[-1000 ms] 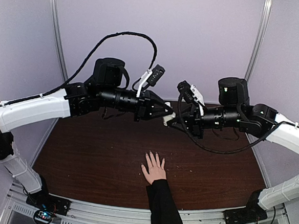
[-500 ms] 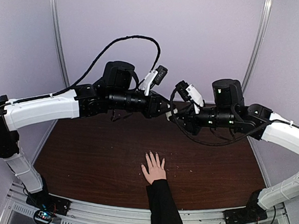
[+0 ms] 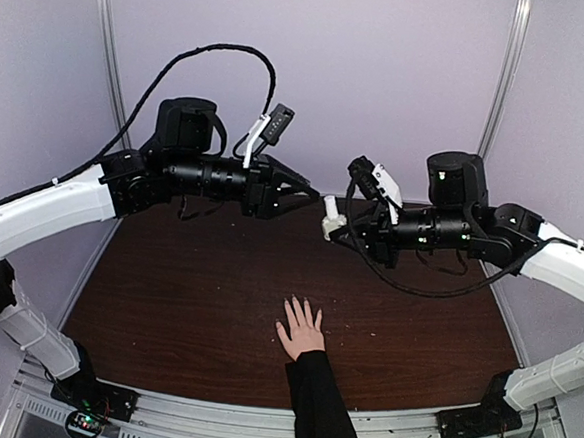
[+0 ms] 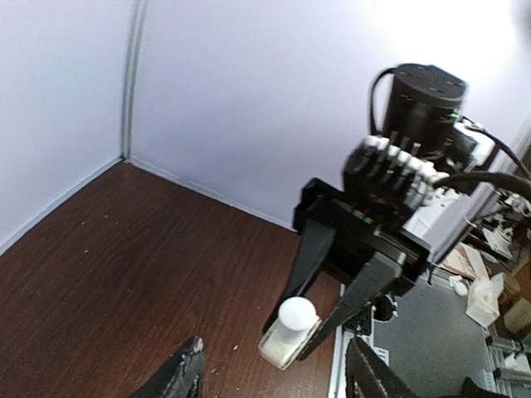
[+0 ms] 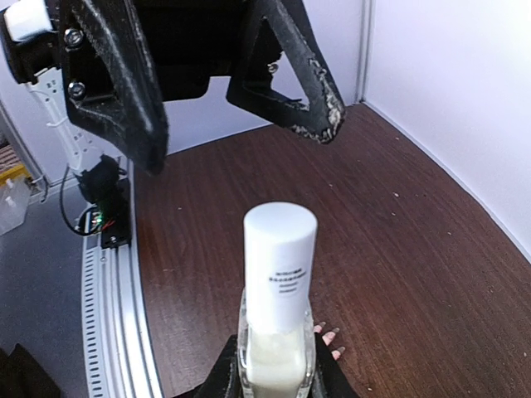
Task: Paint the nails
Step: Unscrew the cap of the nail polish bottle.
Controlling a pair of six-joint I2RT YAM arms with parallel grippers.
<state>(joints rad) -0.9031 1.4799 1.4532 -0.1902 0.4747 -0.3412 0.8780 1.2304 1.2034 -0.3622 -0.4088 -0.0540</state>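
A light-skinned hand (image 3: pixel 300 332) in a black sleeve lies flat on the brown table, fingers spread toward the back. Its nails (image 5: pixel 331 337) peep out pale behind the bottle in the right wrist view. My right gripper (image 3: pixel 337 228) (image 5: pixel 276 386) is shut on a small clear bottle (image 3: pixel 330 220) (image 5: pixel 278 348) (image 4: pixel 284 338) of pale liquid, held in the air above the table with its white cap (image 5: pixel 280 264) on. My left gripper (image 3: pixel 310 193) (image 4: pixel 278 381) (image 5: pixel 241 143) hangs open just left of the cap, apart from it, with nothing between its fingers.
Purple-white walls close the table (image 3: pixel 186 302) at the back and both sides. A metal rail (image 3: pixel 218 414) with the arm bases runs along the near edge. The black sleeve (image 3: pixel 321 412) crosses that rail.
My left gripper, shut at the bottle's cap before, has opened and drawn back to the left. The right gripper keeps the bottle. The hand has not moved.
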